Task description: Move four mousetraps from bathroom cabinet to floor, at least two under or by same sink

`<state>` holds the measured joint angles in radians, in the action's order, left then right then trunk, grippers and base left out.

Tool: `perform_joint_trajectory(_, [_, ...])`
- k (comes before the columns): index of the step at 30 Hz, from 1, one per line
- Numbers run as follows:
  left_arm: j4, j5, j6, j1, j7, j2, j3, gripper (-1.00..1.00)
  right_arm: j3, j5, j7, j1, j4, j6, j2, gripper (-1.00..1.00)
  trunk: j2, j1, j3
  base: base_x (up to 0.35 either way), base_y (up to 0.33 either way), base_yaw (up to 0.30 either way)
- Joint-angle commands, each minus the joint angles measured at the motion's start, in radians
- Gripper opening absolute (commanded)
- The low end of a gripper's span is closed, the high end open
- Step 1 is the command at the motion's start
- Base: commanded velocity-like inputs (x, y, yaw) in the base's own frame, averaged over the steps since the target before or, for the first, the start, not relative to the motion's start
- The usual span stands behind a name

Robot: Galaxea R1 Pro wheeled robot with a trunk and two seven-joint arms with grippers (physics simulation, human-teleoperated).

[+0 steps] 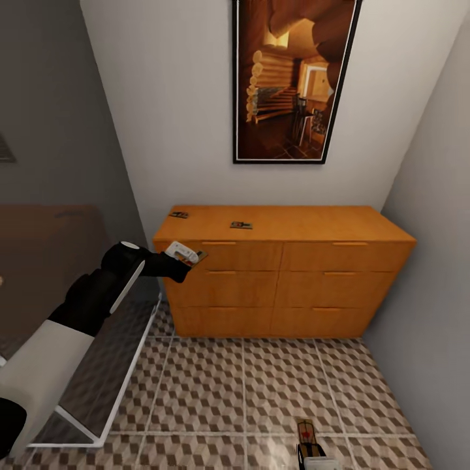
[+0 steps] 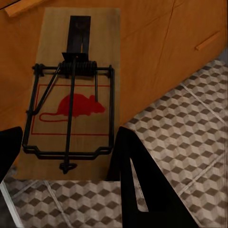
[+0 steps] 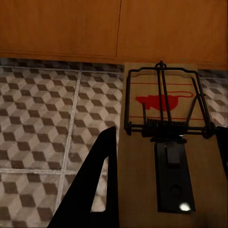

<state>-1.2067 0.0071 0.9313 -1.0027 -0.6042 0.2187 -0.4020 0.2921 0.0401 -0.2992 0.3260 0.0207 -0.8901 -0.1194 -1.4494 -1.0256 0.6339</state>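
Observation:
The orange-brown cabinet (image 1: 313,261) stands against the back wall. Two mousetraps lie on its top, one at the left rear (image 1: 179,215) and one nearer the middle (image 1: 241,225). My left gripper (image 1: 194,256) is at the cabinet's top left front corner, shut on a third mousetrap (image 2: 71,104) with a red mouse print, held between dark fingers (image 2: 147,190). Low over the cube-patterned bathroom floor (image 1: 248,385), my right gripper (image 1: 312,452) is shut on another mousetrap (image 3: 166,142), seen in the head view as a small board (image 1: 305,431). The sink is out of view.
A white-framed grey panel (image 1: 98,391) runs along the floor on the left, under my left arm. A framed picture (image 1: 290,78) hangs above the cabinet. A pale wall (image 1: 437,294) closes in the right side. Open tiles lie before the cabinet.

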Motion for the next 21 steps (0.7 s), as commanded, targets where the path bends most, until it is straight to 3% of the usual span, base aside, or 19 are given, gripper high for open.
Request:
perform_joint_trajectory(1, [-0.001,-0.001,0.004,-0.001,-0.005,0.001,-0.001,-1.00,0.009,0.006,-0.003,0.001,-0.001,-0.002,0.000,-1.00,-0.001,0.001,0.001,-0.309,-0.191,0.000])
perform_joint_trajectory(8, [0.022,-0.001,0.003,-0.001,-0.005,0.001,-0.002,-1.00,0.009,0.006,-0.003,0.000,-0.001,-0.003,0.000,-1.00,-0.001,0.001,0.001,-0.292,-0.210,0.000])
perform_joint_trajectory(16, [0.173,-0.001,-0.012,-0.001,-0.006,-0.003,-0.006,-1.00,0.009,0.005,-0.003,0.000,-0.001,-0.002,0.000,-1.00,-0.001,0.001,0.001,-0.133,-0.146,0.000])
perform_joint_trajectory(21, [0.303,-0.001,-0.141,0.011,-0.005,-0.007,-0.009,-1.00,0.009,0.006,-0.003,0.000,-0.001,-0.003,0.000,-1.00,-0.001,0.001,0.001,-0.012,-0.016,0.000])
